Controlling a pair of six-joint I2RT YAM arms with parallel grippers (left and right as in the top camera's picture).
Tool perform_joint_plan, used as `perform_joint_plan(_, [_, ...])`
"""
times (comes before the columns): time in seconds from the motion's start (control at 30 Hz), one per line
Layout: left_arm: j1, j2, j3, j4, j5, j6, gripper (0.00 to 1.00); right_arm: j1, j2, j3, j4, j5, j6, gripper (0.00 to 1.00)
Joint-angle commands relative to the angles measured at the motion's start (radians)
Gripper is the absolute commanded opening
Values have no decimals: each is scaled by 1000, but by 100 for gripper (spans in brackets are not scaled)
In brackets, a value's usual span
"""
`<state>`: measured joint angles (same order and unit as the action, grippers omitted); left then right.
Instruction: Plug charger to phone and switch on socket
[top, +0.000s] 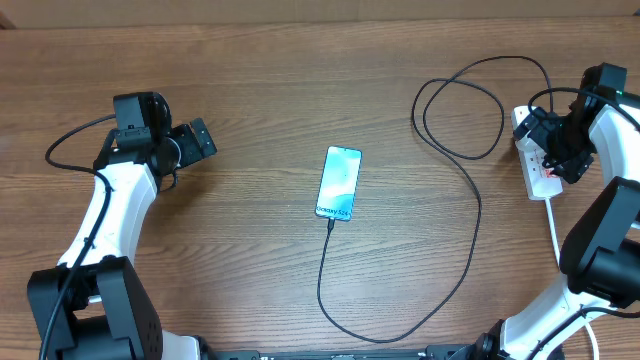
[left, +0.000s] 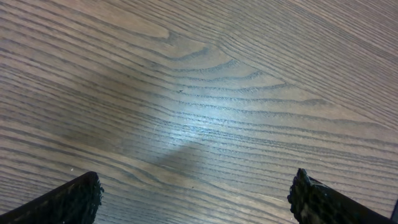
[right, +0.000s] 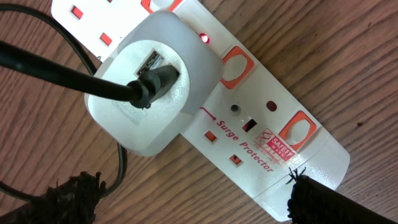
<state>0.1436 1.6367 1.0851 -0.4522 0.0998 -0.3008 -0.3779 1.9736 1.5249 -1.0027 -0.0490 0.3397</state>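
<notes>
— Where's the phone (top: 339, 184)?
— Mid-table, screen lit. The charger cable (top: 480, 215) meets its lower end and loops right to a white adapter (right: 149, 106) in the power strip (right: 267, 149) — a red light (right: 203, 38) glows there.
— The right gripper (right: 193, 196)?
— Above the strip, fingers spread, holding nothing.
— And the left gripper (left: 196, 196)?
— Spread too — over bare table (left: 199, 93), well apart from the phone.

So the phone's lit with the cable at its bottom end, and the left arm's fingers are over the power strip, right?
No. It's the right arm's fingers over the power strip; the right wrist view shows it. The rest holds.
</notes>
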Motion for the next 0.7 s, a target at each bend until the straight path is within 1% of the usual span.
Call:
perform_joint_plan(0.0, [-1, -23, -7, 1, -6, -2, 100, -2, -20, 1, 6, -5, -5, 100])
perform_joint_plan(0.67, [-1, -39, -7, 0, -6, -2, 100, -2, -20, 1, 6, -5, -4, 100])
